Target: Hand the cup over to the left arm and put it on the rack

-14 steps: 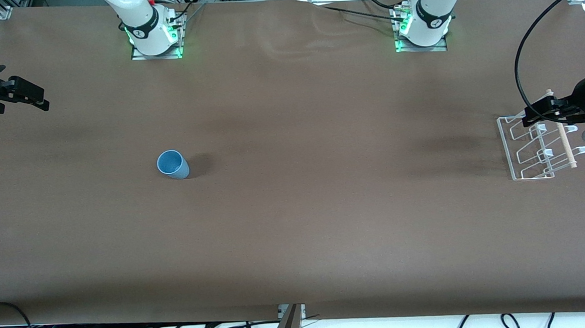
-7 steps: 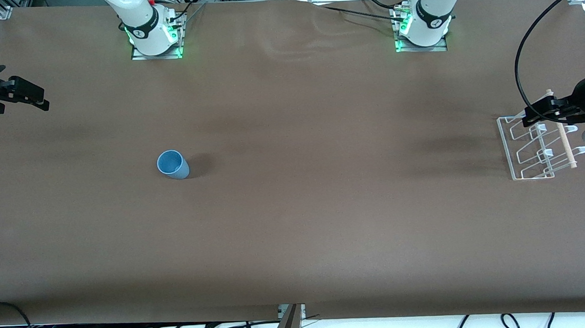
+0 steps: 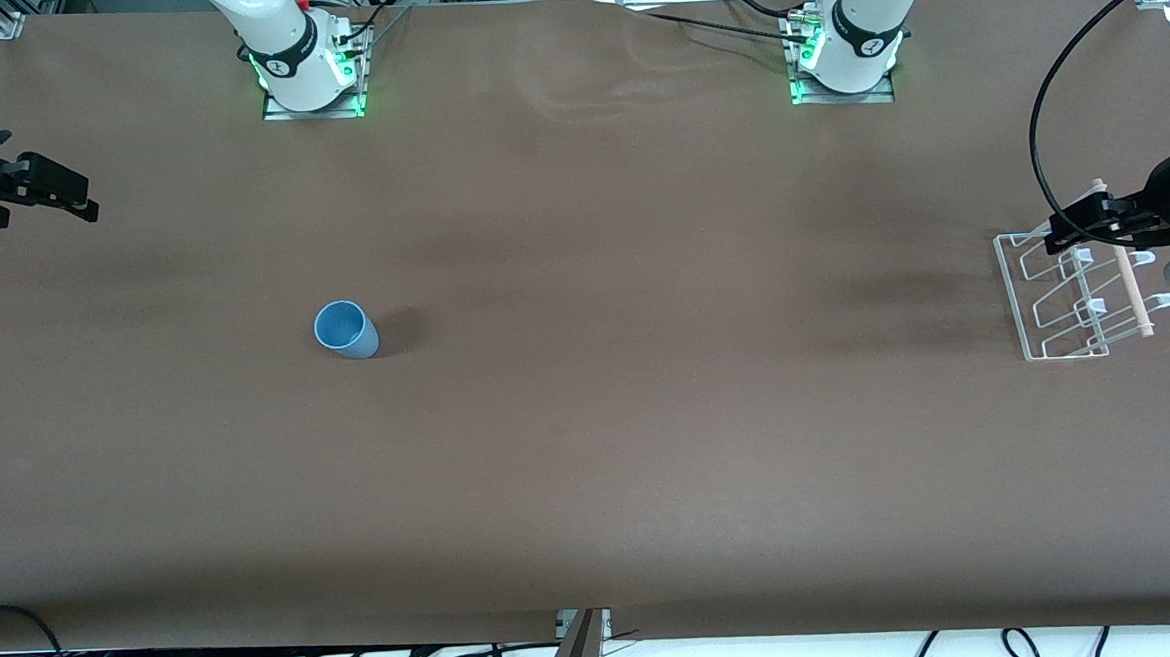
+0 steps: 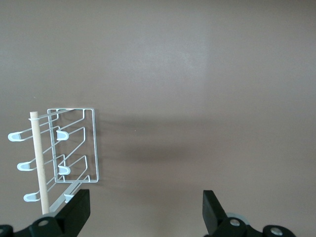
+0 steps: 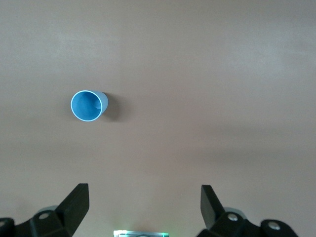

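Two grippers spread wide, empty: left gripper (image 3: 1090, 225) over rack (image 3: 1019, 291), right gripper (image 3: 57, 191) at table's (image 3: 651, 445) edge. Cup (image 3: 346, 329) upright, at rack's 9 o'clock, bare cloth all around.

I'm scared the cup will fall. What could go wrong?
The cup stands upright and alone on the table, so the open right claw might knock it over when grabbing. It has no handle, so it could slip while passing between claws. The open left claw hangs high over the thin wire rack and might bump it when coming down.

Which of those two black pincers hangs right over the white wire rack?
The left arm's black pincer, open above the small white wire rack. The right arm's pincer hangs over bare table.
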Robot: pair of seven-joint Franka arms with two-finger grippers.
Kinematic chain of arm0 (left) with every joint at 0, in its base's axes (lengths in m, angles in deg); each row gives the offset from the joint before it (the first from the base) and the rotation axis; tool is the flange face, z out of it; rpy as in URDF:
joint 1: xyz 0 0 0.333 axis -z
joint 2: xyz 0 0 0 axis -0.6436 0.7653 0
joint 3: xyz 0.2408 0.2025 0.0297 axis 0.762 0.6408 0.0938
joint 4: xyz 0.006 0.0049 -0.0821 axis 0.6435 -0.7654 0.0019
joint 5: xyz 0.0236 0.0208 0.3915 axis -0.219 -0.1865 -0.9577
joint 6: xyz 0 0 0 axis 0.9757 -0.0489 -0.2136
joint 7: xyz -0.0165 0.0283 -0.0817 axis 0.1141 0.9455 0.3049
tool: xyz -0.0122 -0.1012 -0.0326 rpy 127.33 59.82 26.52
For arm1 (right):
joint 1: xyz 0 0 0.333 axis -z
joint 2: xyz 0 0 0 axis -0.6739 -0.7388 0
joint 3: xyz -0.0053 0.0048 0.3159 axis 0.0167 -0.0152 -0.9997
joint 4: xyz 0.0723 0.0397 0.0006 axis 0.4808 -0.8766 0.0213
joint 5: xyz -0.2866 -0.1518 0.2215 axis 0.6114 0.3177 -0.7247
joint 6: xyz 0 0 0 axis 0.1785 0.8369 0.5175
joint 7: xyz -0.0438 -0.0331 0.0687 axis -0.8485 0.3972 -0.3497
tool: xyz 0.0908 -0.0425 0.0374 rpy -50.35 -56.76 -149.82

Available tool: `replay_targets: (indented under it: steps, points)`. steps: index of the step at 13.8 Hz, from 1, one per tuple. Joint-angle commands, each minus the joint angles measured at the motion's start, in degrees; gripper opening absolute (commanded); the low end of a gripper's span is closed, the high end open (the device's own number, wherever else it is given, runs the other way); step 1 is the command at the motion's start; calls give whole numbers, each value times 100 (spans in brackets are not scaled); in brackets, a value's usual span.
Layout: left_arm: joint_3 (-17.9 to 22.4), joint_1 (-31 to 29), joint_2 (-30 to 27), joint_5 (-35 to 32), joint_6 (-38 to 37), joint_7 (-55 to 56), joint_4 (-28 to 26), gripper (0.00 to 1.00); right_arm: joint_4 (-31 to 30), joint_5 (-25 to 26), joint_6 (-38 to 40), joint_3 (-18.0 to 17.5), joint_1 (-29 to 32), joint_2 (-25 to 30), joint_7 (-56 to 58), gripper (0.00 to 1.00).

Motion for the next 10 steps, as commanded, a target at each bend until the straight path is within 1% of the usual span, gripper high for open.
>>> replay_targets:
  steps: [1,7,9,10]
  points:
    - [-1,-25,76,112,-51,31,180,100,23,-60,83,-50,25,58,-64,100]
    - [-1,-25,76,120,-51,23,180,100,32,-51,215,-58,8,23,-29,100]
    - [8,-34,76,339,-43,22,163,100,-12,-77,259,-50,-115,-21,-12,100]
    - [8,-34,76,358,-43,14,154,100,-4,-95,398,-50,-116,-273,-3,100]
